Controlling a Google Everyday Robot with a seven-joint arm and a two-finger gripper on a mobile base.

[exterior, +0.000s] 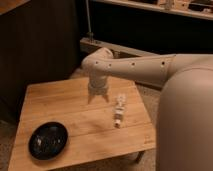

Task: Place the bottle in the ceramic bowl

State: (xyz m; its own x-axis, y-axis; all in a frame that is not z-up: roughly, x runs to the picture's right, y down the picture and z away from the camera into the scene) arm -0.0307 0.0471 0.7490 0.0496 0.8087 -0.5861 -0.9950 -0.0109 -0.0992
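The bottle [119,110] lies on its side on the right part of the wooden table [75,125], small, clear and whitish, its neck pointing toward the front edge. The ceramic bowl [48,139] is a shallow glossy black dish near the table's front left corner, with nothing in it. My gripper [98,99] hangs fingers-down over the middle of the table, a short way left of the bottle and well behind and right of the bowl. Its fingers stand open with nothing between them.
My pale arm [145,70] reaches in from the right, and the robot's body [185,125] fills the right side next to the table's right edge. A dark wall and a low ledge [115,47] stand behind the table.
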